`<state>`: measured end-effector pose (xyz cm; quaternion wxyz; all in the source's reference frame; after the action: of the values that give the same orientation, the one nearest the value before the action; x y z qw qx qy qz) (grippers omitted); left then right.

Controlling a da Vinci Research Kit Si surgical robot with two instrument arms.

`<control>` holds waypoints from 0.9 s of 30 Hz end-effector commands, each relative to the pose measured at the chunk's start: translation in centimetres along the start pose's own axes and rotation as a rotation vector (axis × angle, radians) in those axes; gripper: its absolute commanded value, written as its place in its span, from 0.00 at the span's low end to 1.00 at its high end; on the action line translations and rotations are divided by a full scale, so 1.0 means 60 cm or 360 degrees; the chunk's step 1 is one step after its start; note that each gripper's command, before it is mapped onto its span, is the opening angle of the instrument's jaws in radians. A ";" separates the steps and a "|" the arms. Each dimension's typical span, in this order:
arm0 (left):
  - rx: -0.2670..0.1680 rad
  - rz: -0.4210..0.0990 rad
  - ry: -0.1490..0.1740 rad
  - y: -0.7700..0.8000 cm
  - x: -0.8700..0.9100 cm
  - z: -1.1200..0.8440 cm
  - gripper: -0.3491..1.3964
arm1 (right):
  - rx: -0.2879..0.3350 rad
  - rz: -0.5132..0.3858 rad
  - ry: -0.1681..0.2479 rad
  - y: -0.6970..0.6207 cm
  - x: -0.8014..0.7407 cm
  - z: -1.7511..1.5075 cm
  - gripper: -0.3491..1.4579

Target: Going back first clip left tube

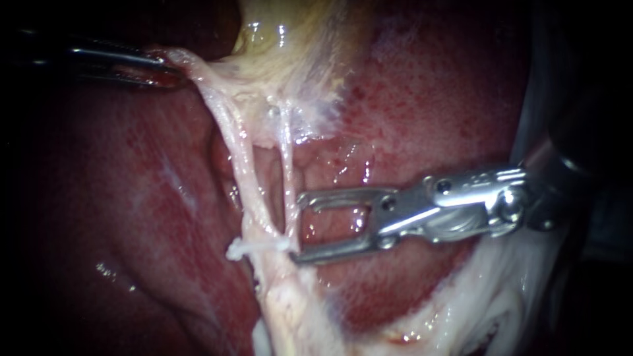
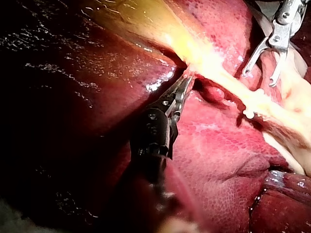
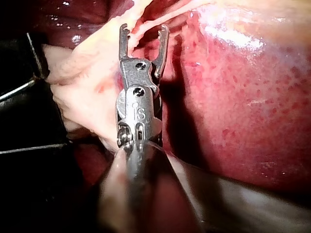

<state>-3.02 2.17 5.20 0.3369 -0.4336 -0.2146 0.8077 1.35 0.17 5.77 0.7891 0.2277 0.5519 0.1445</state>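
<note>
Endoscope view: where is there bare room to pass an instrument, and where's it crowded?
Bare liver lies free between the left instrument, shut on pale tissue, and the tubes. More lies above the right instrument. Crowded at the tubes, beside its open jaws.

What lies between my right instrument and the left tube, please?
In the endoscope view, only a thin pale strand stands between the right instrument and the left tube.

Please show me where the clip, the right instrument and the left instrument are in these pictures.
clip [image 1: 256, 247]: endoscope view, on its white middle.
right instrument [image 1: 300, 227]: endoscope view, midway between its open jaws.
left instrument [image 1: 175, 71]: endoscope view, at the tips of its jaws, shut on pale tissue [image 1: 201, 82].
</note>
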 end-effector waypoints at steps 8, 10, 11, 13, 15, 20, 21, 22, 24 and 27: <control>0.0001 0.0001 0.0000 0.0001 -0.0002 0.0002 0.00 | -0.0006 -0.0193 -0.0071 0.0003 0.0009 -0.0113 0.47; 0.0002 0.0001 0.0001 0.0001 -0.0002 0.0004 0.00 | -0.0008 -0.0222 -0.0099 0.0006 0.0017 -0.0131 0.47; 0.0003 0.0001 0.0001 0.0002 -0.0002 0.0005 0.00 | -0.0008 -0.0228 -0.0104 0.0007 0.0020 -0.0137 0.47; 0.0006 0.0002 0.0001 0.0002 -0.0004 0.0009 0.00 | -0.0005 -0.0242 -0.0103 0.0010 0.0025 -0.0148 0.47; 0.0011 0.0004 0.0003 0.0004 -0.0007 0.0015 0.00 | -0.0003 -0.0258 -0.0103 0.0011 0.0028 -0.0154 0.47; 0.0009 0.0012 0.0003 0.0005 -0.0024 0.0050 0.00 | 0.0000 -0.0278 -0.0103 0.0010 0.0026 -0.0159 0.47; 0.0005 0.0015 0.0003 0.0005 -0.0029 0.0059 0.00 | 0.0001 -0.0278 -0.0103 0.0010 0.0026 -0.0159 0.47; 0.0001 0.0018 0.0003 0.0005 -0.0034 0.0070 0.00 | 0.0001 -0.0278 -0.0103 0.0009 0.0025 -0.0160 0.47; -0.0010 0.0027 0.0006 0.0006 -0.0048 0.0095 0.00 | 0.0001 -0.0278 -0.0103 0.0009 0.0025 -0.0161 0.47; -0.0014 0.0039 -0.0014 0.0005 -0.0065 0.0126 0.00 | 0.0002 -0.0278 -0.0103 0.0009 0.0025 -0.0162 0.47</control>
<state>-3.54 1.81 5.84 0.3221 -0.4355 -0.2153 0.8126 0.49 0.48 5.40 0.8161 0.1834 0.5440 0.0671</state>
